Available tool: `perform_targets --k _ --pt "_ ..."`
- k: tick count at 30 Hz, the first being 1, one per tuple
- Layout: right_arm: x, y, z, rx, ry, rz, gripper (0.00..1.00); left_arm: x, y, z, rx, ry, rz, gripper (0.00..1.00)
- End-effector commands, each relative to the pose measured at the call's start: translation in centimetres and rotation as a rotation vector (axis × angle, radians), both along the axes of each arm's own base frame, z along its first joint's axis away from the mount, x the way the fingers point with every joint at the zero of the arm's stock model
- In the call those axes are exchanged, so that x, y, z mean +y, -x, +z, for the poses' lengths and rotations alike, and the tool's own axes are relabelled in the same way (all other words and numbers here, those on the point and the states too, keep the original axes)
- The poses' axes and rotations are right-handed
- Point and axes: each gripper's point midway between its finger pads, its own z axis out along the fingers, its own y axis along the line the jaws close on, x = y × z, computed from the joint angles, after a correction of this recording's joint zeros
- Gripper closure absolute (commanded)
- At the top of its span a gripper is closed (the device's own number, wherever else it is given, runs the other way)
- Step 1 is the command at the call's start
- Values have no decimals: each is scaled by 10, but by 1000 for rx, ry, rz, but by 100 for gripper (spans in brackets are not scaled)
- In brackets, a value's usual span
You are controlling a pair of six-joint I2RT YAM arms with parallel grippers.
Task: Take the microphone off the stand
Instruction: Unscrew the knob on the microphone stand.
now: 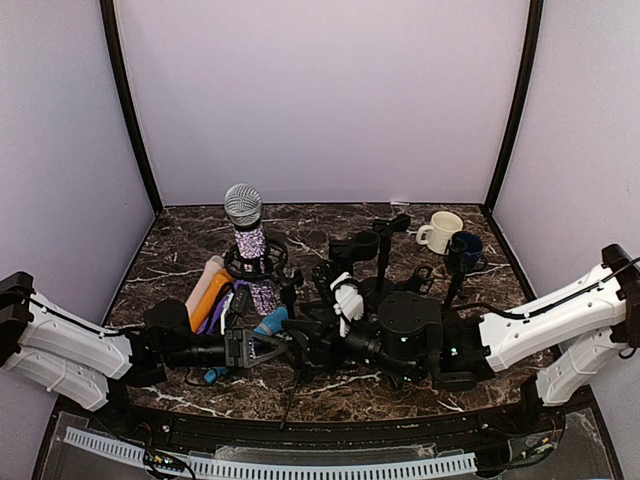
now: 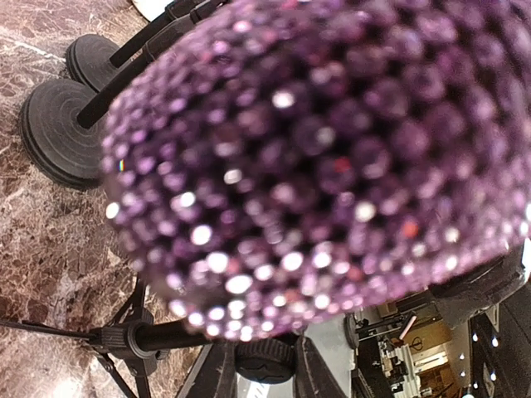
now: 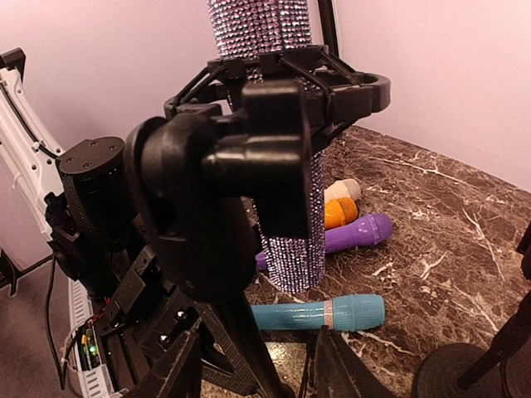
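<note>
The microphone (image 1: 246, 236) has a silver mesh head and a purple rhinestone body. It stands upright in the black shock mount (image 1: 256, 263) of a tripod stand. In the right wrist view its body (image 3: 290, 224) hangs down through the mount (image 3: 249, 141). In the left wrist view the rhinestone body (image 2: 332, 157) fills the frame just above my fingers. My left gripper (image 1: 252, 347) (image 2: 264, 366) is closed on a black knob (image 2: 265, 358) of the stand. My right gripper (image 1: 305, 345) (image 3: 259, 369) is open, its fingers set wide on either side of the stand's pole (image 3: 245, 340).
Loose microphones lie left of the stand: beige (image 3: 343, 190), orange (image 3: 338, 212), purple (image 3: 357, 232), teal (image 3: 319, 315). Other black stands with round bases (image 1: 405, 312) (image 2: 58, 133) stand at the centre. A cream mug (image 1: 440, 231) and a dark blue mug (image 1: 465, 250) sit back right.
</note>
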Motion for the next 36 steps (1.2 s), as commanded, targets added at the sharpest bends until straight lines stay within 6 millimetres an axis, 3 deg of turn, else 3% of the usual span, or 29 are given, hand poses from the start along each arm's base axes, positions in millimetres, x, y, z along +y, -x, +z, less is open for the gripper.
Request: perform_targets --k 1,15,17,21,23,27,29,36 --pt "5 -8 17 -14 -52 -36 58 16 34 -71 243 -208 -89 90" --pt "6 -12 17 -20 -52 -57 87 14 32 -78 316 -192 -83 88" --pt "5 -12 16 -22 -51 -60 90 15 28 -78 296 -208 -62 85" --pt "4 -12 16 -32 -42 -59 91 17 18 -74 212 -257 -27 69" --pt "3 -12 16 -33 -41 -60 88 18 11 -67 139 -289 -9 58" --pt "0 -12 21 -38 -51 -61 65 29 -7 -43 -30 -331 71 40" --pt "-2 -12 23 -42 -58 -60 59 36 -11 -22 -116 -306 104 36" --pt "-10 -10 30 -39 -77 -54 46 58 -6 0 -324 -341 95 34"
